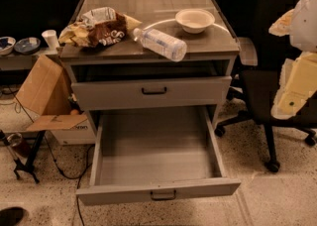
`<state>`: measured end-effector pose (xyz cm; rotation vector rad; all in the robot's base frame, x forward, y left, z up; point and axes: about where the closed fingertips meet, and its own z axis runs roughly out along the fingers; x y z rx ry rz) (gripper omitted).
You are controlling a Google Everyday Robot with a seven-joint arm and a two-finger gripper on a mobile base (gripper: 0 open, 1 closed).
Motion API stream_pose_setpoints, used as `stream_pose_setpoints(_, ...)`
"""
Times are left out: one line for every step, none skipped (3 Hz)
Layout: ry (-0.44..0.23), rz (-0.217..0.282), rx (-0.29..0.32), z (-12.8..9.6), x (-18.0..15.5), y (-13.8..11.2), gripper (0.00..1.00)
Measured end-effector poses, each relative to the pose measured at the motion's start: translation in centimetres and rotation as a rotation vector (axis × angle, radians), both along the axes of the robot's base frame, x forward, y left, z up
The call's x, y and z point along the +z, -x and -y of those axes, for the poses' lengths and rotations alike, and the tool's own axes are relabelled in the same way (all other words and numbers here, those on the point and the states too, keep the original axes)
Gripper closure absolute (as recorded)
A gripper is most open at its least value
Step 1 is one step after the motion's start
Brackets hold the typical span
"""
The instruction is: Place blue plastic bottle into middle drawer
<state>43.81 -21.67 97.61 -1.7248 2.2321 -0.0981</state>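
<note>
blue plastic bottle point(160, 43) is lying sideways at the cabinet top's point(148, 7) front edge, beside the snack bag point(99, 30), above the open middle drawer point(156, 145) | gripper point(296, 81) is being held far right, well apart; grasp state cannot be told | risk: bottle being rolled off by a glancing touch

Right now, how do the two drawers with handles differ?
The middle drawer is pulled far out, showing its grey floor; the upper drawer shows only its front. The middle drawer's front panel is narrow; the upper drawer's is taller. Both are grey with a small dark handle. The claw hangs at the right edge, apart from both.
</note>
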Motion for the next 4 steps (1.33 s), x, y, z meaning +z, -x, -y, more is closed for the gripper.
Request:
stream_pose_setpoints(-0.001,0.002,0.0,-0.1,0.0,0.0,0.0)
stream_pose_setpoints(-0.028,0.016,0.01,-2.2,-0.1,-1.1,0.0)
stream_pose_setpoints(-0.074,0.03,0.022,-7.1,-0.9,-3.2,0.0)
stream_pose_setpoints(-0.116,0.061,-0.024,-11.7,-1.2,-6.1,0.0)
